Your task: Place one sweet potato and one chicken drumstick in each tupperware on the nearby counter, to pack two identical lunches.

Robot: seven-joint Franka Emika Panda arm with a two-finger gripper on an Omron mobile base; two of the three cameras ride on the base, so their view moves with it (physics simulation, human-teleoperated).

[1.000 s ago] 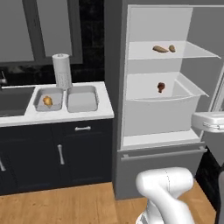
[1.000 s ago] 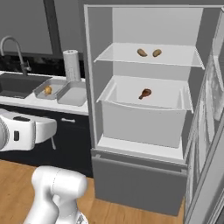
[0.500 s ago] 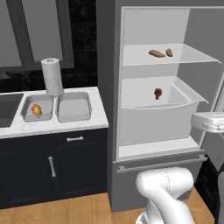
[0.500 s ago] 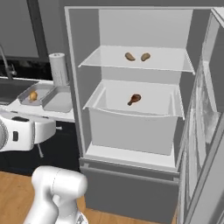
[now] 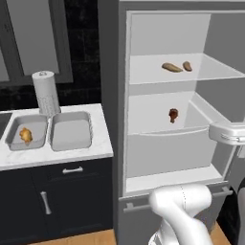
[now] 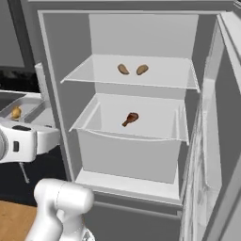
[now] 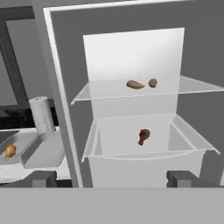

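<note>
The fridge stands open. On its upper glass shelf lie two tan sweet potatoes [image 5: 172, 67] [image 6: 123, 69] [image 7: 134, 84], side by side. A brown chicken drumstick [image 5: 173, 114] [image 6: 131, 118] [image 7: 143, 135] rests on the clear shelf below. On the white counter [image 5: 57, 155] sit two grey tupperware trays: the left tupperware [image 5: 14, 143] [image 7: 4, 162] holds a golden-orange drumstick [image 5: 25, 135] [image 6: 16, 112] [image 7: 9, 151], and the right tupperware [image 5: 71, 130] [image 7: 43, 151] has nothing in it. My gripper [image 7: 113, 179] is open and holds nothing, well back from the fridge and facing the drawer.
A paper towel roll [image 5: 46, 93] [image 7: 41, 114] stands behind the trays. The fridge door [image 6: 212, 141] hangs open on the right. Dark cabinets with silver handles [image 5: 72, 170] run under the counter. The drawer's clear front wall [image 6: 132, 155] is below the drumstick.
The whole scene has shifted: the base has driven right and closer to the fridge, so the counter slides left and the fridge looms larger. The food has not moved.
</note>
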